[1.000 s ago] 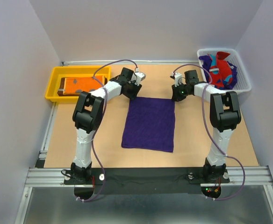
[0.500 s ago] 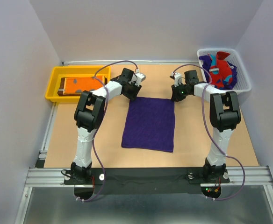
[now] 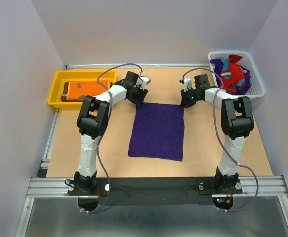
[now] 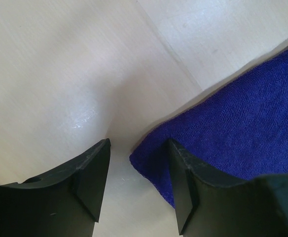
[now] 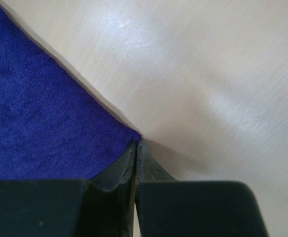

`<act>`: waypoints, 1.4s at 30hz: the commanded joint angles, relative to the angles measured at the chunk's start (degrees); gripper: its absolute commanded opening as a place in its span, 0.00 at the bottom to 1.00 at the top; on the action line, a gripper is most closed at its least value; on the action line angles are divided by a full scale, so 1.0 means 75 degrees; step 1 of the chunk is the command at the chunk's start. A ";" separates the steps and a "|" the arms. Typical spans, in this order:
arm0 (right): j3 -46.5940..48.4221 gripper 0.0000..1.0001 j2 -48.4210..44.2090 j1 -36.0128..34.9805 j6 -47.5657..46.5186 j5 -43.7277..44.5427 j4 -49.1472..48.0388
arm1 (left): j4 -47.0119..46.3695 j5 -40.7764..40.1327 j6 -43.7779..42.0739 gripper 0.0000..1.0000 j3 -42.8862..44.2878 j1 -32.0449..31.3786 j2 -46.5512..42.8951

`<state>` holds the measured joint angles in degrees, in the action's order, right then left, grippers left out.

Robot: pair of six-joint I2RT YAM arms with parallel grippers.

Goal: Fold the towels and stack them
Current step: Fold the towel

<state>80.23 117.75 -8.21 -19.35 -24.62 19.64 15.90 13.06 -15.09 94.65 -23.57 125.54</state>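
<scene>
The purple towel [image 3: 157, 131] lies flat on the worktop [image 3: 208, 143]. My left tool [image 4: 138, 144] stands released astride its far left corner; my right tool [image 5: 135, 144] is clenched at its far right corner, hold unconfirmed. I seat the left corner deep before clenching, then lift both evenly.

Both arms reach forward from their bases, elbows bent, wrists turned inward and pitched down. I read the left gripper [image 4: 138, 144] with jaws apart, the right gripper [image 5: 135, 144] pressed fully together.
</scene>
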 commanded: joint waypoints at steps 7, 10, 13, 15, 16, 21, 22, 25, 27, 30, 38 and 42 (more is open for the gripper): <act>-0.0326 0.00 0.0260 -0.0054 -0.0115 0.0400 0.0839 | 0.0481 0.0122 0.0055 0.47 0.0025 0.0120 0.0160; -0.0326 0.00 0.0225 -0.0054 -0.0126 0.0388 0.0839 | 0.0552 0.0110 0.0009 0.38 -0.0116 0.0120 0.0149; -0.0291 0.01 0.0237 -0.0054 -0.0126 0.0412 0.0827 | 0.0668 0.0064 -0.0050 0.32 -0.0047 0.0131 0.0230; -0.0256 0.00 0.0249 -0.0054 -0.0115 0.0319 0.0839 | 0.0727 0.0063 -0.0038 0.27 0.0024 0.0143 0.0277; -0.0232 0.00 0.0237 -0.0054 -0.0126 0.0295 0.0839 | 0.0728 0.0098 -0.0062 0.25 0.0036 0.0143 0.0289; 0.0095 0.00 0.0260 -0.0054 -0.0150 0.0212 0.0839 | 0.0681 0.0099 -0.0108 0.14 0.0118 0.0166 0.0243; 0.0177 0.01 0.0260 -0.0054 -0.0173 0.0213 0.0827 | 0.0669 0.0099 -0.0120 0.10 0.0164 0.0178 0.0219; 0.0587 0.00 0.0272 -0.0054 -0.0220 0.0201 0.0827 | 0.0517 0.0110 -0.0190 0.00 0.0410 0.0225 0.0102; 0.0810 0.00 0.0319 -0.0054 -0.0232 0.0201 0.0839 | 0.0493 0.0134 -0.0214 0.00 0.0609 0.0248 0.0078; 0.1302 0.01 0.0377 -0.0054 -0.0302 0.0283 0.0827 | 0.0412 0.0343 -0.0261 0.00 0.0985 0.0330 0.0055; 0.2333 0.01 0.0577 -0.0054 -0.0478 0.0646 0.0804 | -0.0315 0.0462 -0.0343 0.00 0.1032 0.0471 -0.0261; 0.2276 0.01 0.0285 -0.0148 -0.0560 0.0681 0.0768 | -0.0456 0.0462 -0.0448 0.00 0.0763 0.0483 -0.0484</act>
<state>95.24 122.15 -8.73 -21.71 -21.47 25.36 14.92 16.36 -16.60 100.84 -20.43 126.76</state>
